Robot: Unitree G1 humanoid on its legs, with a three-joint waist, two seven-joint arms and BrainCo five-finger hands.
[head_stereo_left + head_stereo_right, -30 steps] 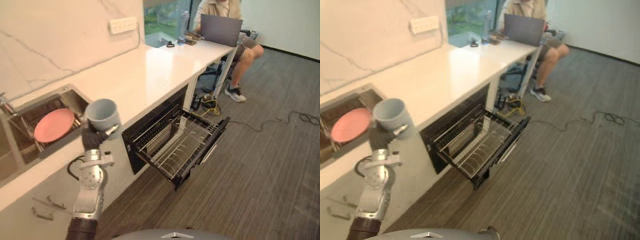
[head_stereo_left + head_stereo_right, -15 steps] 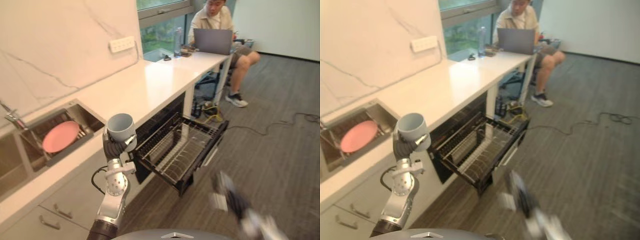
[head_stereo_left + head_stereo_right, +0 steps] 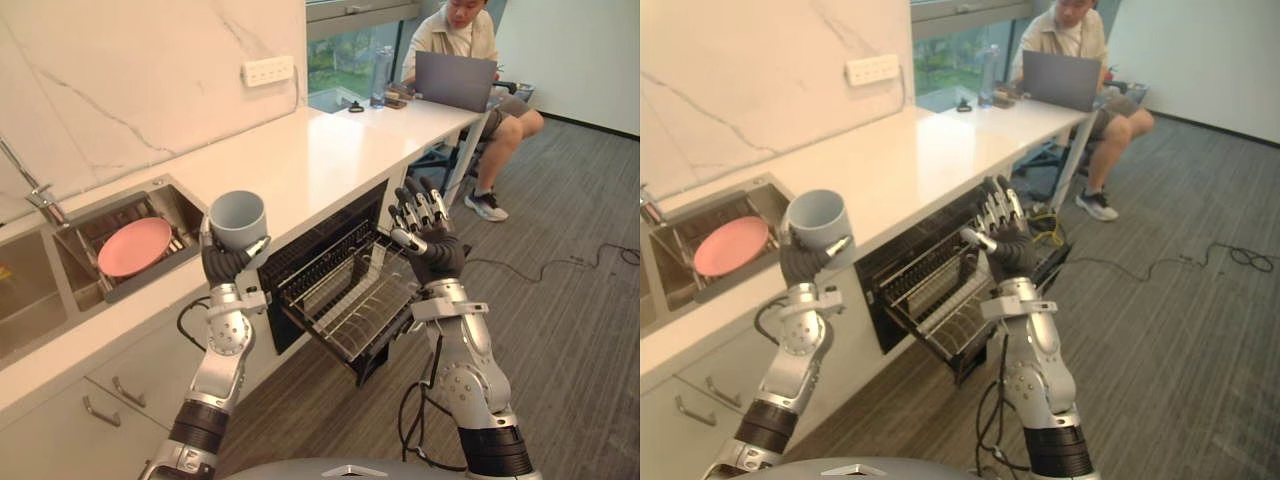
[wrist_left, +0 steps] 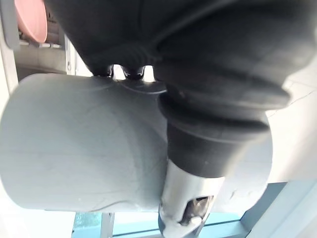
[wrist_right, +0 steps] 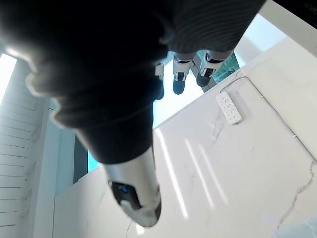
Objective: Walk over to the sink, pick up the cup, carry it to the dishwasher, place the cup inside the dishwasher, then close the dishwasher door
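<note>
the right hand [image 3: 428,245] had been raised before the open dishwasher [image 3: 345,300] within the last half second, its fingers straight and spread, nothing held. the pale blue cup [image 3: 237,217] was still carried upright in the left hand [image 3: 226,266], fingers curled round its base, between sink [image 3: 183,212] and dishwasher. the carry was judged nearly done, with placing still to be done.

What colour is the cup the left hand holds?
Pale grey-blue; the cup shows best in the left eye view.
</note>
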